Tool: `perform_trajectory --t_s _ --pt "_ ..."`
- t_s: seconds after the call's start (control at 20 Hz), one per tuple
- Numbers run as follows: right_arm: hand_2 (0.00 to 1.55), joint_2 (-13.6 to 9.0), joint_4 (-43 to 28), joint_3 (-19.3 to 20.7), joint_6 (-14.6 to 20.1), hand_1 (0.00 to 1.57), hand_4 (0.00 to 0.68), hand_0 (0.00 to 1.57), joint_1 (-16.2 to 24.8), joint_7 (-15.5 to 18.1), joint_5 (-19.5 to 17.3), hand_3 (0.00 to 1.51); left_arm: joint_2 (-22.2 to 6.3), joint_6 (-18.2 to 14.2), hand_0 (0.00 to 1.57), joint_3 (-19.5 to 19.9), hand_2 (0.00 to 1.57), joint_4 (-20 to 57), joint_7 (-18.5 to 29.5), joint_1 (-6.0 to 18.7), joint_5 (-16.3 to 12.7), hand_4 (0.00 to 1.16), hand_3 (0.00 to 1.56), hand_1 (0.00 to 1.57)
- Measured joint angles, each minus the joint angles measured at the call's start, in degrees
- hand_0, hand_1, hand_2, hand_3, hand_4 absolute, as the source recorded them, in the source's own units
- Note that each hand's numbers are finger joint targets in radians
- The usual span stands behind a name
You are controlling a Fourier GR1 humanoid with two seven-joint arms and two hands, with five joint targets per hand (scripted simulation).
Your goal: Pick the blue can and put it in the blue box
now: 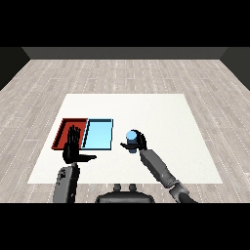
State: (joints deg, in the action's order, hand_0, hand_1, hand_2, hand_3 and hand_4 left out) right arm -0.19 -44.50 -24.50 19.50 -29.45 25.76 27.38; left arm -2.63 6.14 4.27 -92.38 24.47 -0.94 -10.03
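On the flat white table (161, 112), the robot's right hand (139, 141) is curled around the small blue cylindrical can (131, 137), grasping it just to the right of the shallow light blue tray (99, 134) and not over it. The left hand (73, 146) is held up with straight, relaxed fingers and thumb out to the side, grasping nothing, in front of the near edge of the shallow red tray (66, 128), which lies touching the blue tray's left side.
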Motion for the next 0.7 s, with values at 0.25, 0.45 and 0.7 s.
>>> perform_trajectory --t_s 0.25,0.45,0.7 --pt "1.45 -0.27 -5.7 -0.16 2.2 1.47 0.649 1.47 0.8 -1.66 -2.54 1.41 0.83 -1.22 0.0 -1.63 0.0 2.48 -0.01 1.82 2.49 0.0 0.0 0.0" --pt "1.46 -0.6 -10.67 -0.31 2.55 1.5 0.648 1.5 2.23 -2.72 -5.3 1.41 1.42 -1.98 0.0 -3.58 0.0 4.52 -0.41 2.81 4.09 0.0 0.0 0.0" --pt "1.44 -1.61 -15.76 -0.18 0.91 1.43 0.666 1.43 1.86 -2.94 -7.62 1.42 2.26 -4.6 0.0 -7.81 0.0 7.97 -1.42 5.36 4.06 0.0 0.0 0.0"
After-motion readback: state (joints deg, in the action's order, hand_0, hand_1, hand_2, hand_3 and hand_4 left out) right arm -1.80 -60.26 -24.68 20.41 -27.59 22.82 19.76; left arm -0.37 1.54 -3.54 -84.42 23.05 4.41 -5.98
